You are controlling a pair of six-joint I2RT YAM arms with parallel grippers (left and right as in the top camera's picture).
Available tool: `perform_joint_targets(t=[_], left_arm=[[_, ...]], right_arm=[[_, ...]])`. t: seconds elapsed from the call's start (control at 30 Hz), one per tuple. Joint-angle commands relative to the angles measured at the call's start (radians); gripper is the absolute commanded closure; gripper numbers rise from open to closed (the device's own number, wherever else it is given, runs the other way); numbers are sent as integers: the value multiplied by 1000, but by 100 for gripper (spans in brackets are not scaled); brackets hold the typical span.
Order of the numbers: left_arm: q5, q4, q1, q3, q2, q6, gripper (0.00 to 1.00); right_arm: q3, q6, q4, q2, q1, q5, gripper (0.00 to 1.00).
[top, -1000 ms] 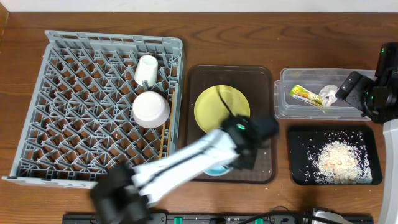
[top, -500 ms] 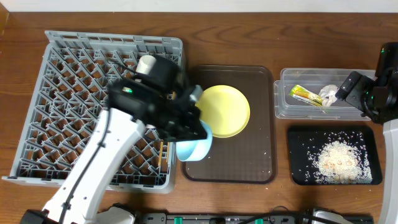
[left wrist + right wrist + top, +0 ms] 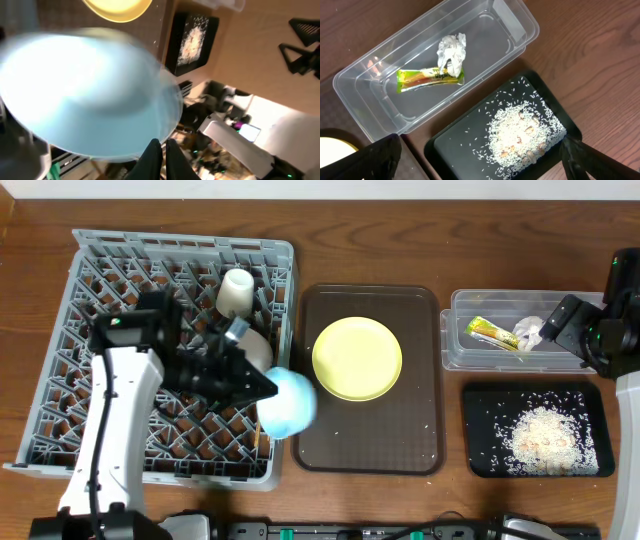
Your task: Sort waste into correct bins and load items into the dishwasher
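Wooden table [image 3: 400,240] bears grey rack [image 3: 180,241], brown tray [image 3: 400,430], clear tub [image 3: 458,350], black tray [image 3: 485,420].

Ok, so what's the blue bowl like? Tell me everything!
The light blue bowl is round, smooth and plain, maybe plastic, and looks blurry. The left arm's fingers pinch its rim, holding it tipped, outside facing up, over the right edge of the grey rack, beside the brown tray. Nothing else seems to touch it.

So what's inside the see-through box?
A green-and-yellow snack wrapper and a crumpled white tissue lie in the clear tub. The tissue overlaps one end of the wrapper, hiding that bit.
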Motion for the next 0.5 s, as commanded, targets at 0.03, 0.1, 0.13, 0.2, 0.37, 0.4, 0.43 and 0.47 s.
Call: perform_joint_targets(t=[0.03,0.1,0.13,0.2,0.37,0.4,0.43,0.47], left_arm=[[146,-10,86,-79,-10,149,92],[146,-8,127,-101,-10,171,92],[145,-9,147,-108,-10,175,93],[132,-14,167,-112,-10,185,93],[108,-8,108,-112,-20,188,92],[108,1,85,-112,-24,188,92],[109,13,61,-112,-29,185,92],[108,30,37,-112,-34,167,92]], right_arm=[[6,-6,-2,-1,-5,7,1],[6,-7,-2,-1,-5,7,1],[6,-7,-2,-1,-5,7,1],[6,-6,-2,-1,-5,7,1],[6,-6,-2,-1,-5,7,1],[6,-6,-2,-1,-5,7,1],[6,-6,-2,-1,-5,7,1],[6,-7,-2,-1,-5,7,1]])
